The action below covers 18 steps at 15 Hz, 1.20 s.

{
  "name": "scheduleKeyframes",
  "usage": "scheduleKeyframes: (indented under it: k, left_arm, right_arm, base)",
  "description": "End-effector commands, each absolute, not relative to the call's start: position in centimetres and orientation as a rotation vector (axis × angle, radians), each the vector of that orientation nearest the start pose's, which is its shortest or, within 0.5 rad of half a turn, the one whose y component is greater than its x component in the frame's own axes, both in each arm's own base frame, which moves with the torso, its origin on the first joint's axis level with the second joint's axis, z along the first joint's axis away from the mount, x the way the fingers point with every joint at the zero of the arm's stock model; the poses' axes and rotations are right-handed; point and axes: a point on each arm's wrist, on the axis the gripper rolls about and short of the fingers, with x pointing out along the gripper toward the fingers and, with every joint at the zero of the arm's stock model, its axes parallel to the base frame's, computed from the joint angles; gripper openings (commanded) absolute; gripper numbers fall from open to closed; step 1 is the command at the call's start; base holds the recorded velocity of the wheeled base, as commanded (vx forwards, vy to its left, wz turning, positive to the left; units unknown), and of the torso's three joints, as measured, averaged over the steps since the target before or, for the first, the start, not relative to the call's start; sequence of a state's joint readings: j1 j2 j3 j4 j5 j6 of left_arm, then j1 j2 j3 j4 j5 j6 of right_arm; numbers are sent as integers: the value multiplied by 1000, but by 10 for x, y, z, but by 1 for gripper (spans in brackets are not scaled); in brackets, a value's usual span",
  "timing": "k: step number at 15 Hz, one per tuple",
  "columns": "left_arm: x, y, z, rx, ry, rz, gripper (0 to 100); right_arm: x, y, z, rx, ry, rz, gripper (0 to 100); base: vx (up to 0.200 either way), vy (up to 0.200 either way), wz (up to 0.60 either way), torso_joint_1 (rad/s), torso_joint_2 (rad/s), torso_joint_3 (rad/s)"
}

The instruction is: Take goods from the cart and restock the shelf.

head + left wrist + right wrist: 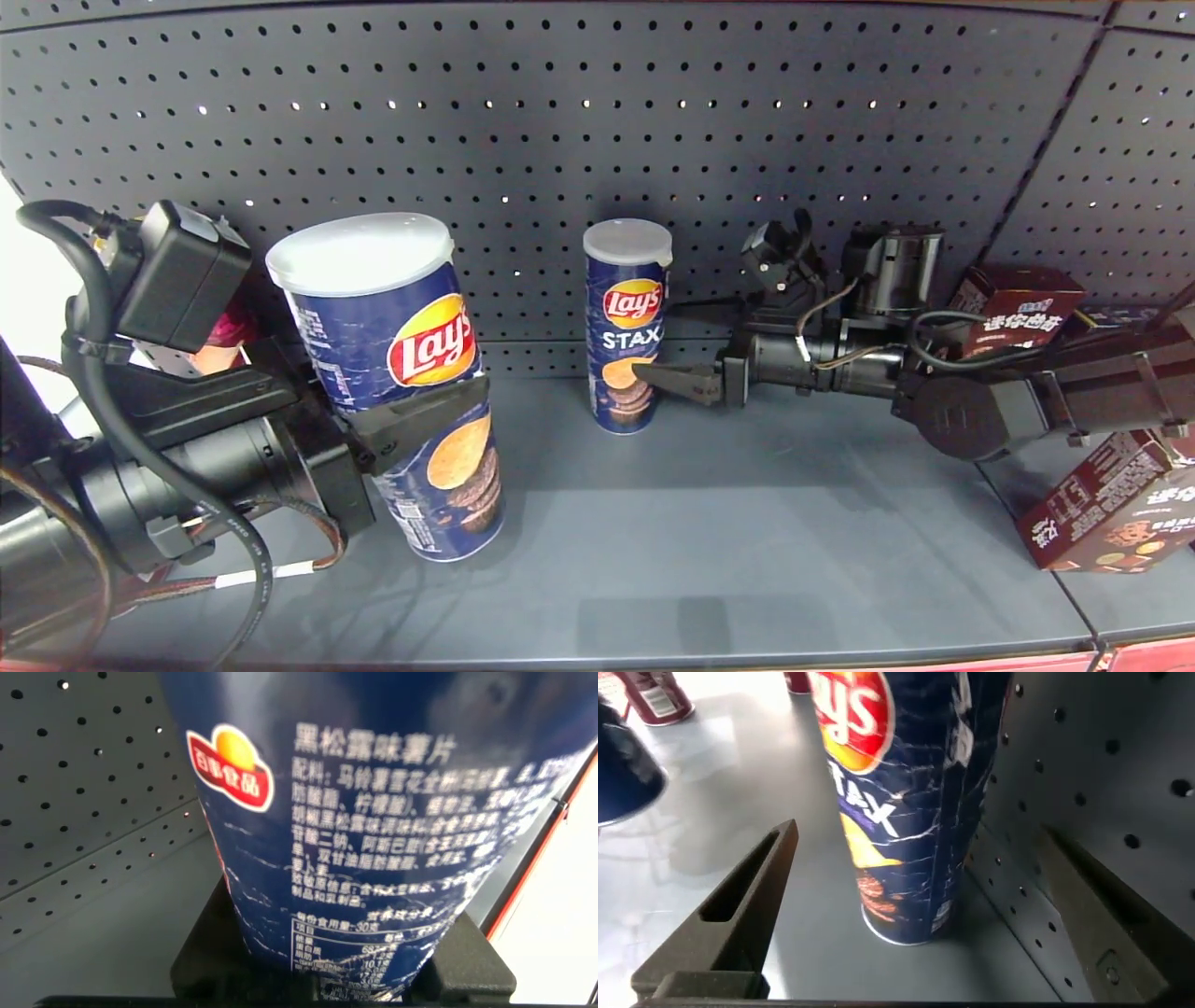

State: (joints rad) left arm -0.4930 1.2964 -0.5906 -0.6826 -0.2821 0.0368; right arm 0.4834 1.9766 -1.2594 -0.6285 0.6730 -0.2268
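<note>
My left gripper [425, 415] is shut on a blue chips can [397, 373] with a white lid, at the shelf's left front. The can leans slightly, and I cannot tell whether its base touches the shelf floor [747, 523]. In the left wrist view its printed side [336, 812] rises just above the gripper's base. A second, matching can [627, 327] stands upright near the pegboard back wall. My right gripper [646, 375] is open around its lower half; the right wrist view shows the can [906, 812] between the spread fingers [738, 915], apart from both.
Brown snack boxes stand at the right: one [1111, 504] near the front, another [1018, 308] at the back behind my right arm. The perforated back wall [597, 112] closes the shelf. Bare shelf floor lies between the two cans and toward the front edge.
</note>
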Motion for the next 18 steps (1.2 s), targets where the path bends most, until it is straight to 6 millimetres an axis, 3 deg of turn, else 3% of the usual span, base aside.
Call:
scheduleKeyframes:
  k: [1,18]
  left_arm:
    - [176,-101,230,37,9,-775,0]
    - [175,-101,229,35,15,-777,0]
  right_arm:
    - [353,202,198,-190,-17,1166,100]
    - [373,225,176,-188,3,1193,100]
  base:
    - [0,0,0,0,0,0]
    - [0,0,0,0,0,0]
